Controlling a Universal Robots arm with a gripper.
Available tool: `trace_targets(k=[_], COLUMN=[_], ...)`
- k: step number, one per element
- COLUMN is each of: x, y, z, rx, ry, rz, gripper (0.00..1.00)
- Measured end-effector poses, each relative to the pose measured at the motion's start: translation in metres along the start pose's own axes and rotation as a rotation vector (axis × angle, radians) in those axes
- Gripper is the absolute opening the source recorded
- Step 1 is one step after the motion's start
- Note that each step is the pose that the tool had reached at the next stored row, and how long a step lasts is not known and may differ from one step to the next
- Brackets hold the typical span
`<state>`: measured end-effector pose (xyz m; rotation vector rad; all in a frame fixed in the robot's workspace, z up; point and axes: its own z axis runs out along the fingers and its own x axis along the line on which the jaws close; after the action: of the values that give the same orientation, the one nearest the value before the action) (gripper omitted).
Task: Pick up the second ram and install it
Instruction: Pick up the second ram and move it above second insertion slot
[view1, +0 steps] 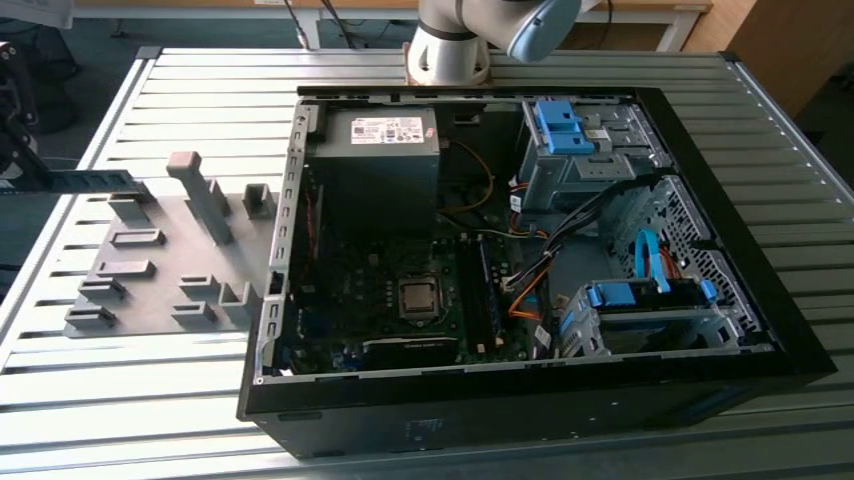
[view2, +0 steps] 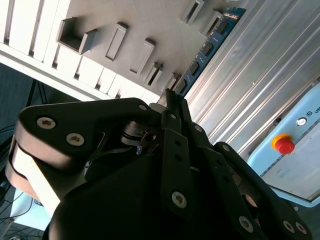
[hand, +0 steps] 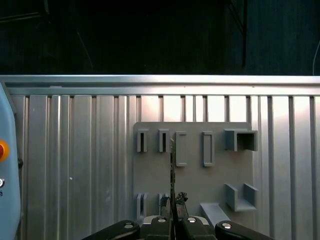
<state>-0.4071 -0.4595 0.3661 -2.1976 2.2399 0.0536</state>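
Hand (view2: 172, 102) pinched tight on the second ram (view2: 207, 49); second wrist view shows both fingers closed on one end of the stick, and the rest of the blue-green board with its dark chips runs out away from the hand; in the first wrist view the ram (hand: 172, 167) is edge-on, a thin line rising from between the fingers over the grey holder plate (hand: 200, 182) and its slots; cannot tell if the stick touches the plate.

Exterior view: ram (view1: 96, 182) at the far left of the frame, held about level by the black hand (view1: 24, 165) at the left edge, just beside the upper-left corner of the holder plate (view1: 167, 275); well apart from the open computer case (view1: 534, 405), which fills centre and right; the case lies on its side on the slatted metal counter (view1: 134, 400); inside it are the motherboard (view1: 380, 300) with the processor socket (view1: 418, 297), the grey power supply (view1: 380, 140) and blue drive brackets (view1: 558, 125); arm base (view1: 447, 45) at top centre behind the case.

Red button (view2: 285, 145) on a pale box, second wrist view.
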Motion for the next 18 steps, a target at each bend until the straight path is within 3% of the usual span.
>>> trace_targets(k=[18], x=[-0.0006], y=[0.0004], z=[-0.0193], rx=[0.0019], ry=[0.0], rz=[0.0], gripper=[0.14])
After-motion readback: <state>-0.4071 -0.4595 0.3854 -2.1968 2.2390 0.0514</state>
